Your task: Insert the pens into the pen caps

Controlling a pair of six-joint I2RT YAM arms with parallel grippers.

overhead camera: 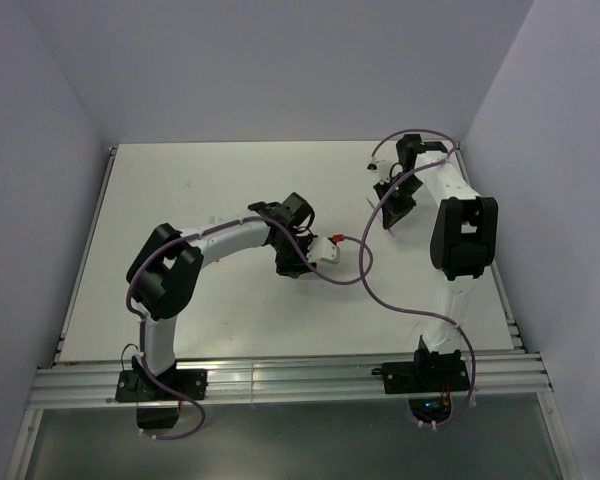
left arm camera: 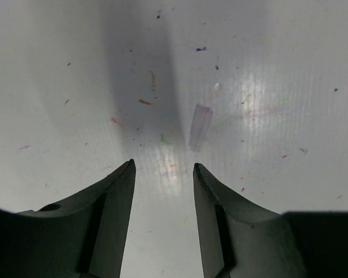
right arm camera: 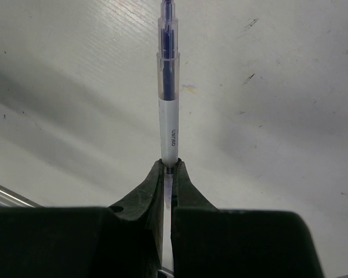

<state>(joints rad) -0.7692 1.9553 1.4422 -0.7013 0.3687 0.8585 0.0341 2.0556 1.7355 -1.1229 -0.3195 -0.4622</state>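
Observation:
In the left wrist view, a small translucent pen cap (left arm camera: 200, 127) lies on the white table, just beyond and slightly right of my open, empty left gripper (left arm camera: 164, 168). In the right wrist view, my right gripper (right arm camera: 170, 164) is shut on the blue pen (right arm camera: 169, 116). The pen has a white barrel and a clear front showing dark blue ink, and it points straight away from the jaws over the table. In the top view, the left gripper (overhead camera: 298, 262) is near the table's middle and the right gripper (overhead camera: 392, 215) is at the back right. The red and clear-grey pens are out of view.
The white table (overhead camera: 180, 200) is enclosed by pale walls on the left, back and right. A metal rail (overhead camera: 280, 375) runs along the near edge. A purple cable (overhead camera: 365, 270) loops over the table between the arms. Small coloured specks dot the surface.

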